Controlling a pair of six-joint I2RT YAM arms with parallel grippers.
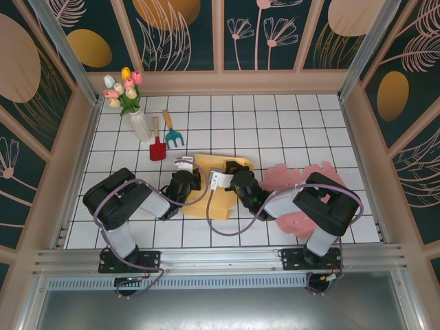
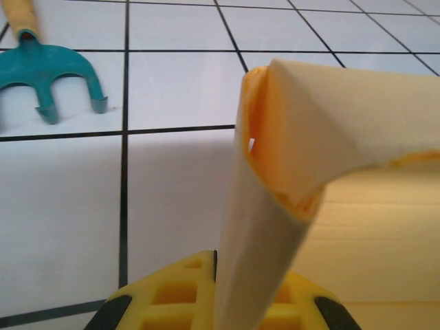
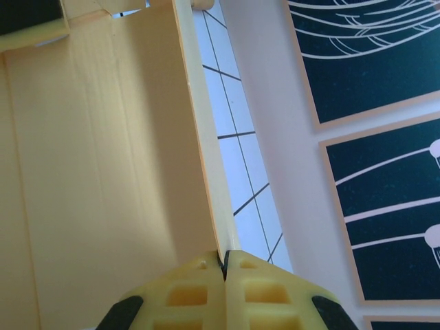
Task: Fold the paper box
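So the yellow paper box (image 1: pixel 214 203) sits half-formed in the middle of the tiled table (image 1: pixel 275 130). Its long axis runs roughly 12 to 6 in the overhead view, maybe tipped a hair toward 1 and 7. Both arms are right on it. The left gripper (image 2: pixel 218 289) comes in from the box's 9 o'clock side with its yellow pads pinched tight on a curled flap (image 2: pixel 275 206), which stands up and bends over toward 3 o'clock. The right gripper (image 3: pixel 225 265) is on the 2 o'clock side, jaws closed flat on the top edge of an upright side wall (image 3: pixel 103 172), with the box interior off to its 9 o'clock. My read is that the next fold depends on that left flap: it lies straight ahead of the left fingers and needs to swing inward toward 3 while the right arm holds the wall steady. A pink paper sheet (image 1: pixel 302 180) lies at the box's 3 o'clock and a teal hand rake (image 2: pixel 55 72) off at 11, both apart from the box.
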